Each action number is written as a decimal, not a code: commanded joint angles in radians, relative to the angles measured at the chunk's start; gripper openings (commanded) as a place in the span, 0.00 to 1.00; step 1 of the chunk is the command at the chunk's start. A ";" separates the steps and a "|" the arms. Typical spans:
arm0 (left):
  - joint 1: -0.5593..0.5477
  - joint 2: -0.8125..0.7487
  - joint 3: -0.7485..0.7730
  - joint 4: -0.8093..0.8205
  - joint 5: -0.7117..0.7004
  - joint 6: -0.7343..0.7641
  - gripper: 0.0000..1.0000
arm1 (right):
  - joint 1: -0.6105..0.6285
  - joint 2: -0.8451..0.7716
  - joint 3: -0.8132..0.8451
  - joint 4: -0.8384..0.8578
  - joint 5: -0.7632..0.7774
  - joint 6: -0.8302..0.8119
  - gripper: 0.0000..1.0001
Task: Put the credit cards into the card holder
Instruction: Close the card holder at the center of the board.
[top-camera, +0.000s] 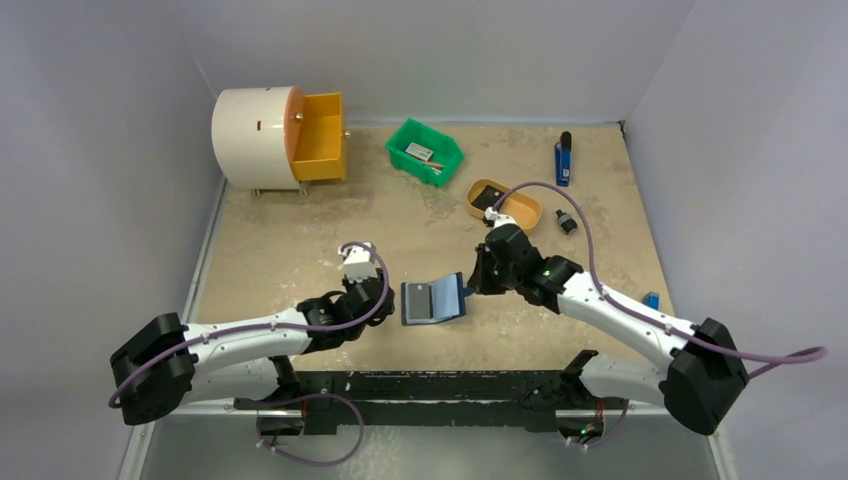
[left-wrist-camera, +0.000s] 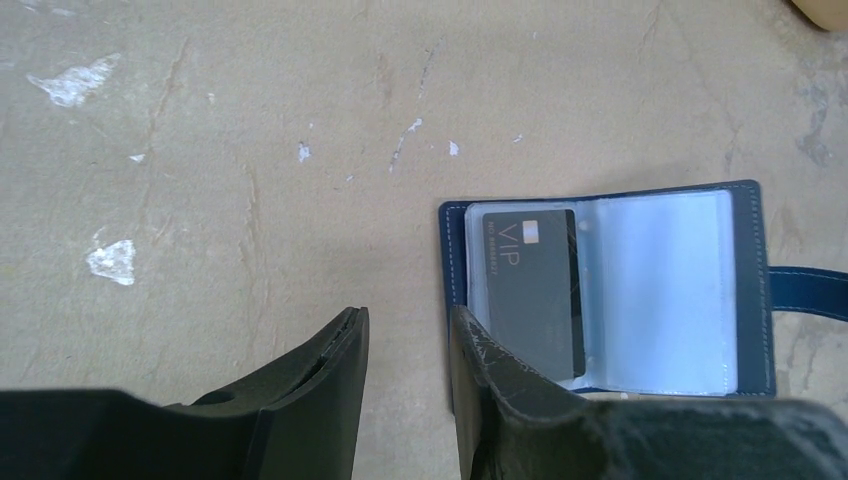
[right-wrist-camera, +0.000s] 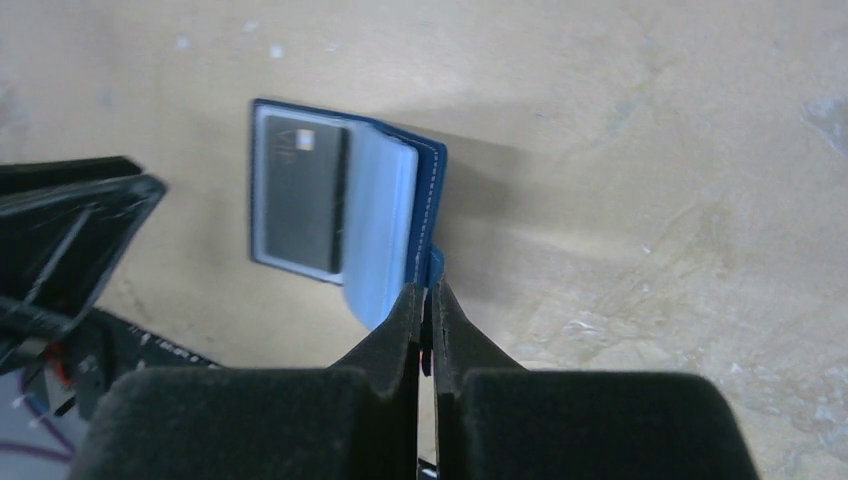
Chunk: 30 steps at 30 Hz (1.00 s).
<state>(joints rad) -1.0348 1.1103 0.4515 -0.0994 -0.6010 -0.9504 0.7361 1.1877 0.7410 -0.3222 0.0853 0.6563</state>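
Observation:
The navy card holder (top-camera: 433, 299) lies open mid-table, with clear sleeves inside. A dark grey card marked VIP (left-wrist-camera: 530, 290) sits in its left sleeve; it also shows in the right wrist view (right-wrist-camera: 300, 195). My right gripper (right-wrist-camera: 427, 290) is shut on the holder's snap tab (left-wrist-camera: 805, 291) and lifts the right flap (right-wrist-camera: 385, 230) partly up. My left gripper (left-wrist-camera: 405, 330) is open and empty just left of the holder's near left corner (left-wrist-camera: 455, 300), its right finger (left-wrist-camera: 500, 380) over that edge.
At the back stand a white drum with an orange drawer (top-camera: 318, 135), a green bin (top-camera: 424, 150) with items, an orange tray (top-camera: 503, 203) and a blue-and-black tool (top-camera: 563, 158). A small black piece (top-camera: 566, 223) and a blue bit (top-camera: 651, 299) lie right.

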 joint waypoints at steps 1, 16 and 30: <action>-0.005 -0.031 0.002 -0.023 -0.080 -0.029 0.35 | -0.002 -0.065 0.042 0.075 -0.107 -0.081 0.00; 0.000 0.076 -0.028 -0.058 -0.101 -0.133 0.31 | -0.001 -0.093 0.071 0.202 -0.258 -0.083 0.00; 0.015 0.177 0.018 0.115 0.013 -0.045 0.17 | -0.001 0.017 0.051 0.196 -0.214 -0.074 0.00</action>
<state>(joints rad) -1.0271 1.2888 0.4324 -0.0360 -0.6079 -1.0290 0.7364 1.1988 0.7799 -0.1436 -0.1703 0.5903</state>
